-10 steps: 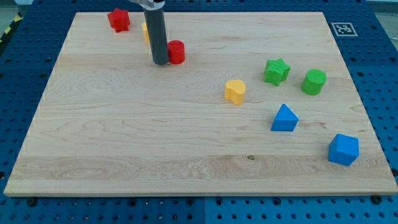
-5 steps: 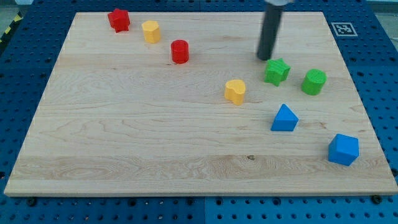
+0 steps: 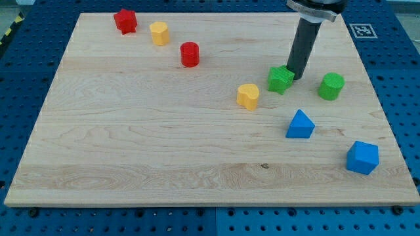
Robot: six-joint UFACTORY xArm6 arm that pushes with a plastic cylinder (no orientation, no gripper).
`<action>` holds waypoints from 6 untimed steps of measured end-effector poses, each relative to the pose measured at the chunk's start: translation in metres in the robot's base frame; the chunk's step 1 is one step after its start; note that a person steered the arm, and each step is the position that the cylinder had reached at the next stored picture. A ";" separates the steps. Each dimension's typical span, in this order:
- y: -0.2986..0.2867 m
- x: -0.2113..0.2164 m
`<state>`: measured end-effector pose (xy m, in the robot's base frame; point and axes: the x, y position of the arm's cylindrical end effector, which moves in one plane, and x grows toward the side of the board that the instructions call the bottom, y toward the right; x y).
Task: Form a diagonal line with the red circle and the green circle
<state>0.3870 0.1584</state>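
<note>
The wooden desk [image 3: 131, 151] lies on a blue board with holes. Nearest the view's bottom, on the right, sits a blue cube [image 3: 362, 157]. A little farther up and to the left is a blue triangle [image 3: 300, 124]. Next comes a yellow block [image 3: 248, 96] near the middle. Just to its right is a green star [image 3: 281, 79], and my tip [image 3: 293, 78] touches the star's right side. This arm has no end effector that opens or shuts, only the dark rod. The green circle [image 3: 331, 86] stands to the right of my tip, a bit apart from it. Farther up and well to the left is the red circle [image 3: 189, 54]. Beyond it is a yellow round block [image 3: 159, 32], and a red star [image 3: 125, 20] sits at the view's top left.
</note>
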 end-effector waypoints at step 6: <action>-0.040 0.012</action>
<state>0.3990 0.1186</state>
